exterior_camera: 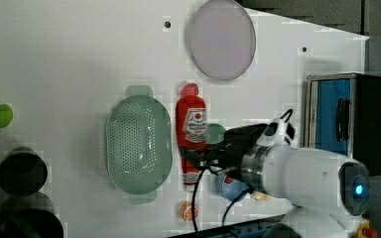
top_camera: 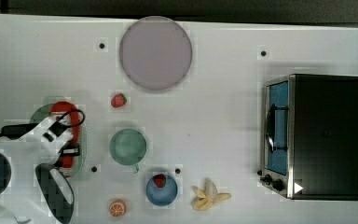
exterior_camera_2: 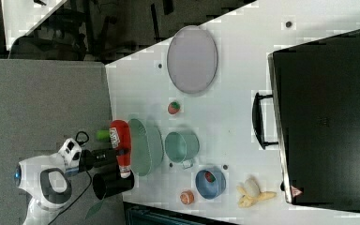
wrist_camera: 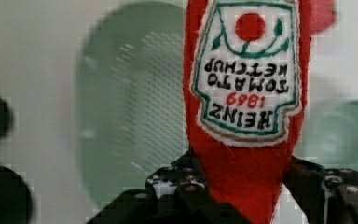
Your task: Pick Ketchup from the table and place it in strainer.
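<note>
red ketchup (wrist_camera: 242, 140) sits clamped between the gripper (wrist_camera: 242, 196) jaws, held at the upper body so the labelled end sticks out ahead of the wrist. jaws stand about half apart, closed on the bottle, not empty. it looks soft, plush-like, so the grip probably squashes it a bit.

in the left view the ketchup (exterior_camera: 192, 134) hangs just beside the strainer (exterior_camera: 138, 144), long axis parallel to the basket's long axis, off its right rim rather than over the bowl. the right view puts the bottle (exterior_camera_2: 121, 145) on the near side of the strainer (exterior_camera_2: 146, 146), lifted clear of the table. top view has the arm (top_camera: 51, 135) over both, so overlap there can't be trusted.

judgement: pick is done, transfer is in hand. remaining move is a short sideways shift until the bottle is over the perforated bottom, then lower and let go. keeping it aligned lengthwise makes sense, the oval takes it that way.

risk: release too early and it lands on the rim or rolls off.

farther out: green cup (top_camera: 128, 146), blue bowl (top_camera: 161, 189), strawberry (top_camera: 118, 100), plate (top_camera: 155, 52), toaster oven (top_camera: 314, 136). none in the path.
</note>
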